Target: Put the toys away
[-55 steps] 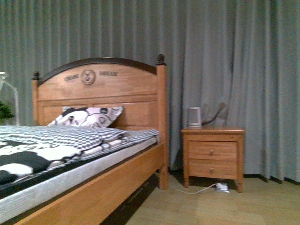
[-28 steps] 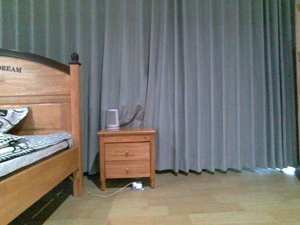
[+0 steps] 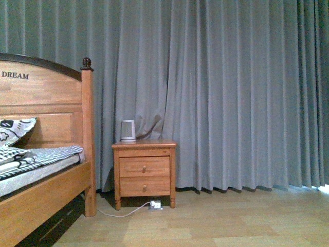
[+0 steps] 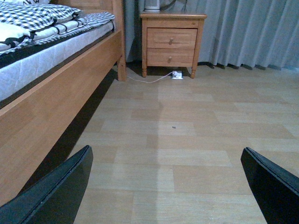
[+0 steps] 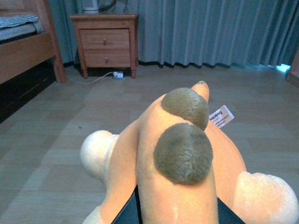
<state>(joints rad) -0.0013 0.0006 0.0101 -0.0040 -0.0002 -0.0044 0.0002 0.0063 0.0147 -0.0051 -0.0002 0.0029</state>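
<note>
The toy, an orange plush animal [image 5: 182, 186] with two brown fuzzy patches, cream stubby limbs and a white paper tag [image 5: 221, 116], fills the lower half of the right wrist view. My right gripper [image 5: 177, 207] is shut on the plush animal, and only the dark edges of its fingers [image 5: 129, 212] show beneath the body. It hangs above the wooden floor. My left gripper [image 4: 166, 186] stands open, its two black fingers [image 4: 60, 191] wide apart with only floor between them. Neither arm nor the plush shows in the front view.
A wooden bed [image 3: 46, 188] with checked bedding stands at the left. Beside it is a two-drawer nightstand [image 3: 144, 172] with a white device with a grille on top. A white plug and cable [image 3: 154, 205] lie on the floor beneath. Grey curtains [image 3: 231, 103] cover the far wall.
The front view has swung right: the bed slid mostly out at the left, and the nightstand moved from right of centre to left of centre. In the last half second it barely shifted.
</note>
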